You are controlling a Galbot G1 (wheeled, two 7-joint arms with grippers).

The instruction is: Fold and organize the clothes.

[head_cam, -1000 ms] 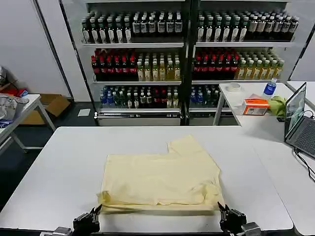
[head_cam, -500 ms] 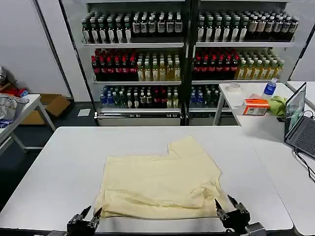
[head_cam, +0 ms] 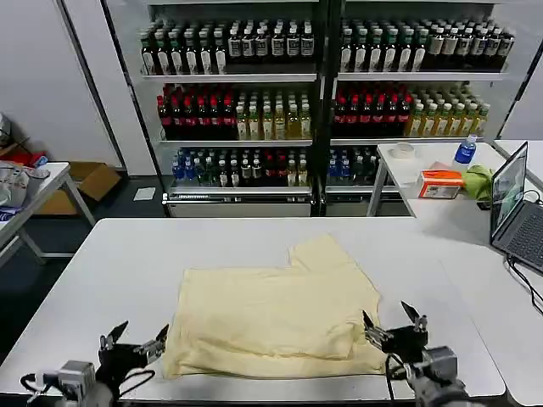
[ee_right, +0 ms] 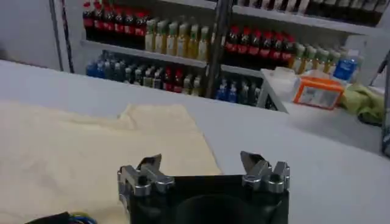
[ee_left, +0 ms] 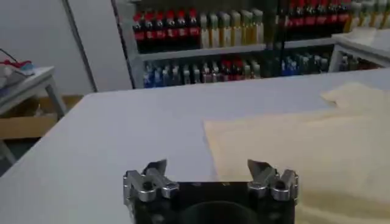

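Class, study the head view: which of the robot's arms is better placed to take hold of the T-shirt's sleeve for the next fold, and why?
Probably the right. The right gripper hangs open beside the T-shirt on the side where its sleeve sticks out. The left gripper, also open, sits at the opposite near corner, across the whole shirt.

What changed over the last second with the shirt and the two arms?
Both end effectors, left and right, let go of the T-shirt's near hem, opened and moved outward to its sides. The hem settled flat. The white table is unchanged.
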